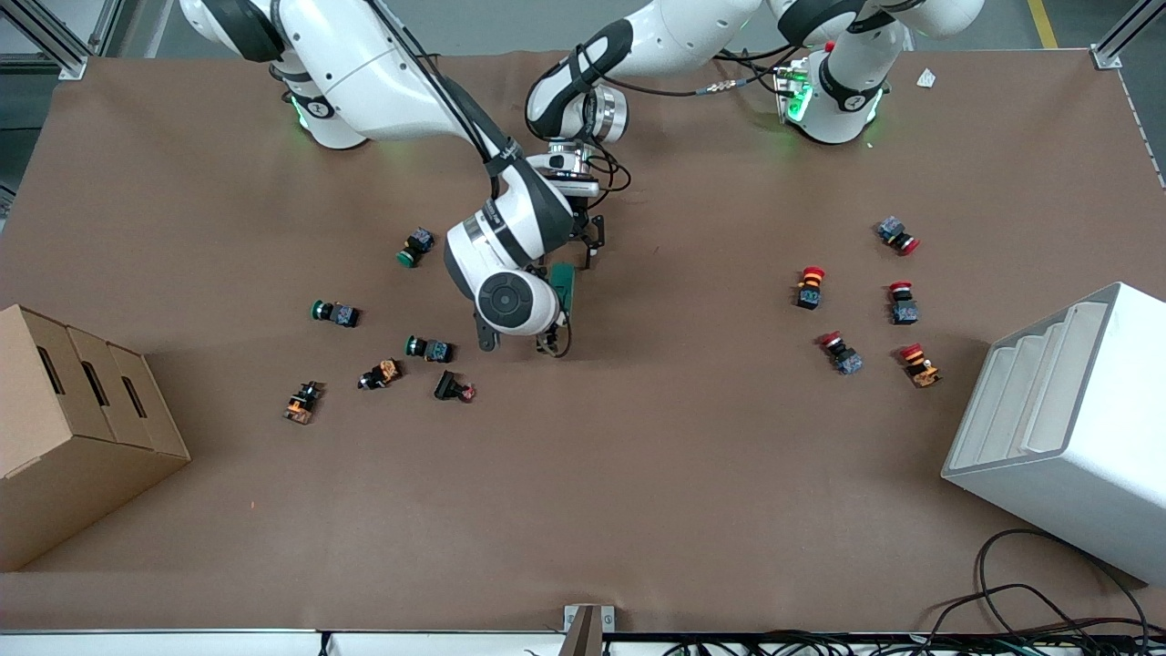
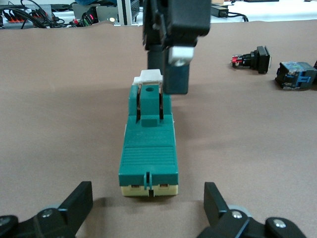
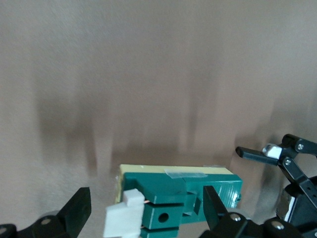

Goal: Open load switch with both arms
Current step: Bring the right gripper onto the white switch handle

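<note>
The load switch (image 1: 565, 284) is a dark-green block lying near the table's middle, with its white lever (image 2: 149, 76) at the end nearer to the front camera. My left gripper (image 1: 579, 255) is open. Its fingers (image 2: 78, 201) stand wide on either side of the switch's cream end (image 2: 148, 188) without touching it. My right gripper (image 1: 554, 328) is open over the lever end. The white lever (image 3: 124, 218) sits between its fingers (image 3: 214, 206), and one finger is in front of the green body (image 3: 173, 186). The left wrist view shows the right gripper (image 2: 174, 54) above the lever.
Several green, orange and black push-buttons (image 1: 428, 347) lie toward the right arm's end beside a cardboard box (image 1: 82, 437). Several red ones (image 1: 809, 287) lie toward the left arm's end, beside a white bin (image 1: 1066, 428). Cables (image 1: 1020, 592) trail at the table's near edge.
</note>
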Action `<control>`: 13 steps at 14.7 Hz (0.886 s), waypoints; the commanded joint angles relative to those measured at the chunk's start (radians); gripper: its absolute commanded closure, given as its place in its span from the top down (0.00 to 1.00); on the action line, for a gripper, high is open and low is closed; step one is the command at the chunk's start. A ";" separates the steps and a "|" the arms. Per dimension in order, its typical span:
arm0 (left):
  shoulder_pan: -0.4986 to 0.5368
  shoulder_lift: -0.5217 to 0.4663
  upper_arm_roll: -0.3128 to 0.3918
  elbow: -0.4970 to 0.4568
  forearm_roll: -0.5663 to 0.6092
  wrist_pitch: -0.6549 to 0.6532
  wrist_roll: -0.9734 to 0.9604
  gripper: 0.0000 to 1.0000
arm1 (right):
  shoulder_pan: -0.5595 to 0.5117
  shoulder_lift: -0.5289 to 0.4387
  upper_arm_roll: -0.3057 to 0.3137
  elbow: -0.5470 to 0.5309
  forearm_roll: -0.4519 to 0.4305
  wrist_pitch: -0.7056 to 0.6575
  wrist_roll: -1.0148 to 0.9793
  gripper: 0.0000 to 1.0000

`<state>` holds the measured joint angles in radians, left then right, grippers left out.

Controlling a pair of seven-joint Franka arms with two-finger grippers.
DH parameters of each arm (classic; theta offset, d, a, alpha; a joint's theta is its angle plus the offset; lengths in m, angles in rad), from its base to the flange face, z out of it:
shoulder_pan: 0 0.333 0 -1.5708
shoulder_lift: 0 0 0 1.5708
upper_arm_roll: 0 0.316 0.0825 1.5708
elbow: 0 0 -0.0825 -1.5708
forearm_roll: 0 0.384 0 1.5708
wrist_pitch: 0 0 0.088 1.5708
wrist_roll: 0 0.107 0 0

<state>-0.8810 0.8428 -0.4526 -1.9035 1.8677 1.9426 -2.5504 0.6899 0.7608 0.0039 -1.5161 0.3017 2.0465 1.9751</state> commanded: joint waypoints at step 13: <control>-0.015 0.038 0.008 0.021 0.021 -0.008 0.001 0.99 | 0.030 0.002 -0.002 0.142 0.022 -0.270 0.021 1.00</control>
<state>-0.8835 0.8452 -0.4519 -1.9033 1.8718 1.9366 -2.5506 0.7133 0.7667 0.0031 -1.3961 0.3072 1.8282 1.9819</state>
